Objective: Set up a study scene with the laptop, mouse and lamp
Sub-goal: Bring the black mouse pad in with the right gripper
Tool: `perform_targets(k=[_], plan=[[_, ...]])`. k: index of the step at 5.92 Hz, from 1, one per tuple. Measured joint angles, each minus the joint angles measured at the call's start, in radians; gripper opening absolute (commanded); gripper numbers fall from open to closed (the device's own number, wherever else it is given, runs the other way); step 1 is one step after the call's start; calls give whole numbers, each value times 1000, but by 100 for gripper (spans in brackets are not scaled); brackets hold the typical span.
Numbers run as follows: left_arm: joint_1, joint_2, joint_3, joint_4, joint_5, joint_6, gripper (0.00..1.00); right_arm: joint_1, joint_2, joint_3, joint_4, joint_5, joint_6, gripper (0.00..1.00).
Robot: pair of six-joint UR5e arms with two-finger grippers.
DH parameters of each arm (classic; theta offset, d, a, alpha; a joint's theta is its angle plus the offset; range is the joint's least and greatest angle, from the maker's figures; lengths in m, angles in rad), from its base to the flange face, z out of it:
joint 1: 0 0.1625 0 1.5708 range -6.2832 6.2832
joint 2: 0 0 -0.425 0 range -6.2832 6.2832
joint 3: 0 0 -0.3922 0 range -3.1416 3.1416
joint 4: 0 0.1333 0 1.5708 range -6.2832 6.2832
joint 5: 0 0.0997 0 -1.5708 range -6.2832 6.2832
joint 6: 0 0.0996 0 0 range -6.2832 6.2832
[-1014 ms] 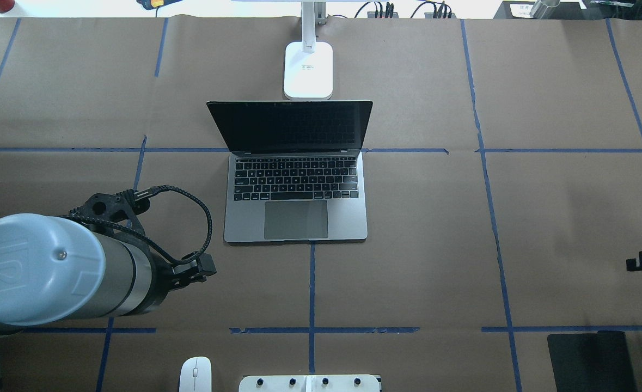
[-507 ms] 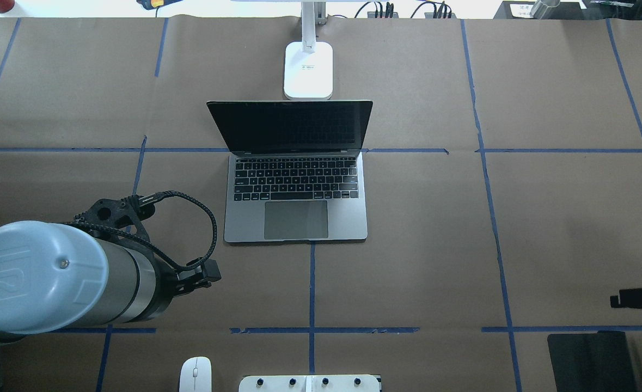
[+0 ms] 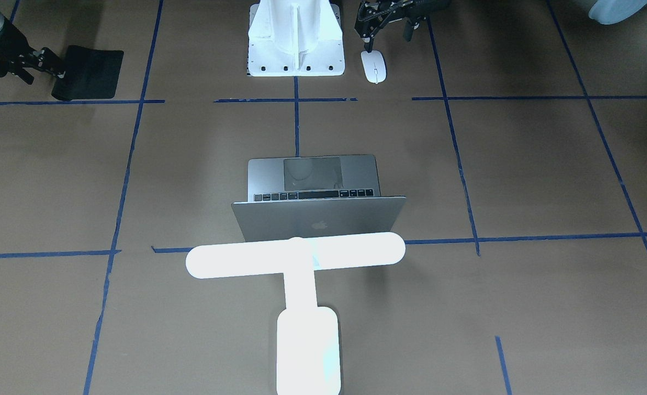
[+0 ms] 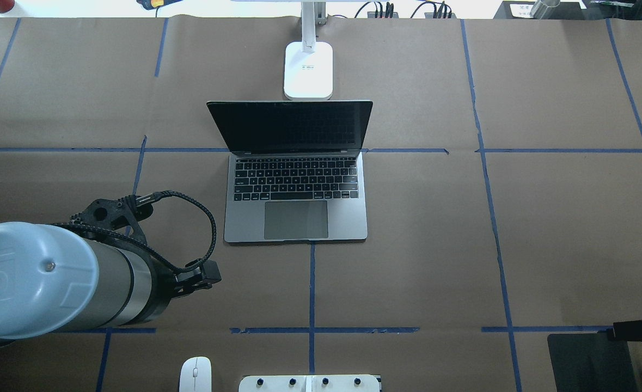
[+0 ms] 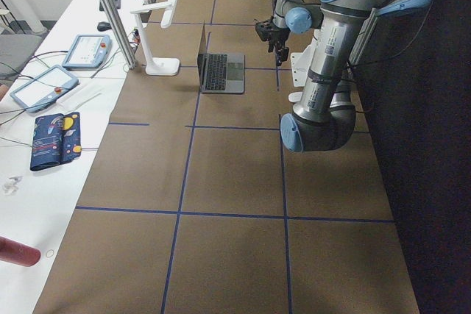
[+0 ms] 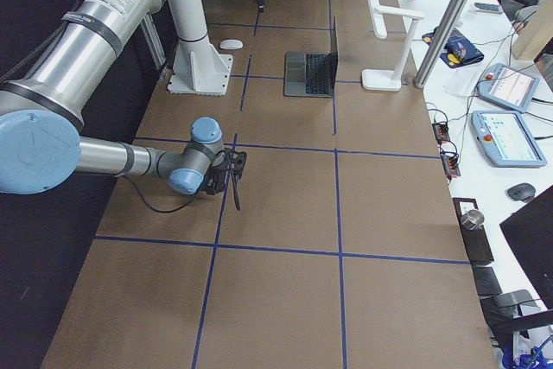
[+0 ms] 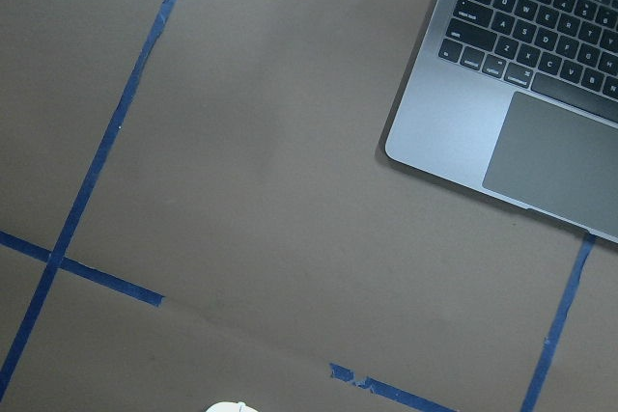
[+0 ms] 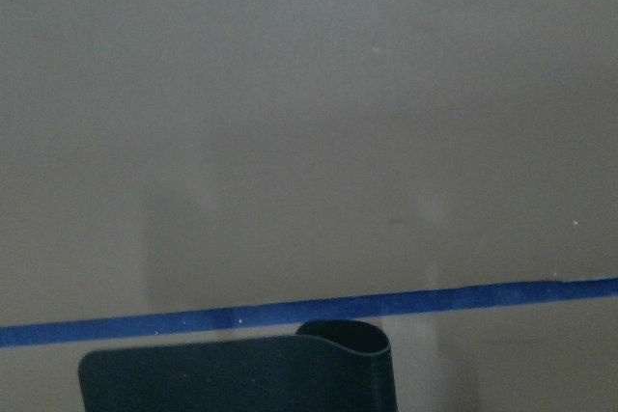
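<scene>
Our left fingers [image 3: 387,36] hang spread wide and empty over the mouse [image 3: 373,66], not touching it. The mouse lies at the near edge of the bench [image 4: 435,245], just left of the white pedestal [image 4: 310,383]. The laptop [image 4: 296,218] stands open mid-bench, with the lamp [image 4: 308,71] just beyond its screen. Our right fingers [image 3: 54,66] sit at the edge of the black mouse pad [image 3: 95,68], near right. We cannot tell how far they are parted.

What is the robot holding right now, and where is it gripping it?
Nothing for certain. The left gripper hangs open near the mouse, empty. The right gripper is at the black pad's edge; whether it grips that cannot be told.
</scene>
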Motion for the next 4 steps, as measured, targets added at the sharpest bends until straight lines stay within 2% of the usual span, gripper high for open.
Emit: perform_targets(k=[3, 4], plan=[[0, 0, -5, -4, 0, 9, 100, -132, -4, -11, 0, -40, 74, 100], [0, 0, -6, -10, 0, 11, 100, -156, -3, -17, 0, -44, 88, 90]])
